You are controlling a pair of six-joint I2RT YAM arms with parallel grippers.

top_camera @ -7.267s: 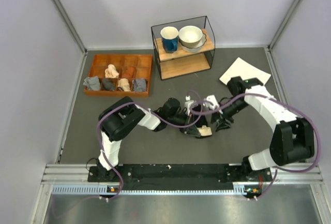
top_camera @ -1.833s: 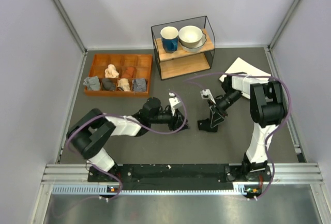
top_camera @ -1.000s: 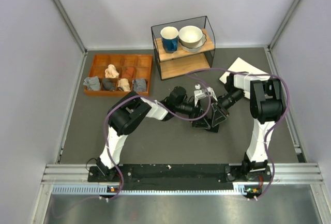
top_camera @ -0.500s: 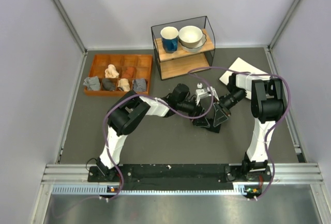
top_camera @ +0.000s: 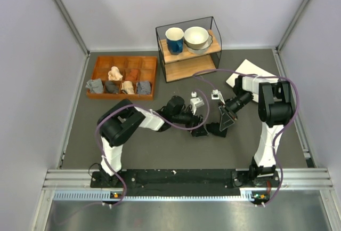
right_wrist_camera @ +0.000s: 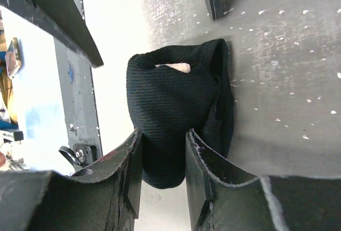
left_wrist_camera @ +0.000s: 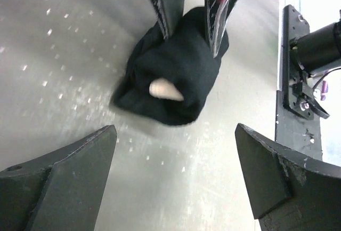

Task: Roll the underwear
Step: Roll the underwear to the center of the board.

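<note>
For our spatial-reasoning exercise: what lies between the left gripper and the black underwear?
Only bare table, as the left wrist view shows; the open left gripper sits just short of the underwear.

I see a dark grey table point(top_camera: 160, 145), and up close its top looks speckled. A wooden tray point(top_camera: 146, 66) sits on it at the upper left. A box-shaped rack point(top_camera: 189, 68) with wooden shelves stands at the top middle. A white sheet point(top_camera: 248, 68) lies at the upper right. The underwear point(left_wrist_camera: 181, 55), a black bundle with a bit of cream showing, rests on the table in the middle.
</note>
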